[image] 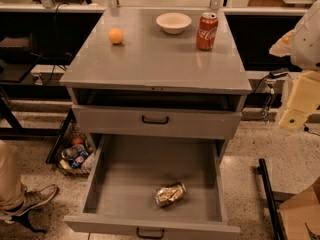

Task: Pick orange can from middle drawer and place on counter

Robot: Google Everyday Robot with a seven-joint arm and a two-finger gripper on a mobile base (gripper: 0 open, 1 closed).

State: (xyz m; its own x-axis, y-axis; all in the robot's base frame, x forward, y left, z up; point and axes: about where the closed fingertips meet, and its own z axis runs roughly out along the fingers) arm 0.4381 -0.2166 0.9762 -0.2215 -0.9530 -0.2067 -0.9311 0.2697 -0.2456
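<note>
A: Which markings do we read?
B: One only: the Coca-Cola script on the red can (206, 31), upright on the counter (150, 59), back right. We locate the gripper (296, 106) at the right edge, beside the counter.

A single view is provided. The cabinet (200, 125) is viewed from its front and from above, with the camera tilted downward at moderate range. The counter (150, 59) occupies the upper half and the open middle drawer (140, 174) the lower. The gripper (296, 109) is seen at the right edge, beside the cabinet.
</note>
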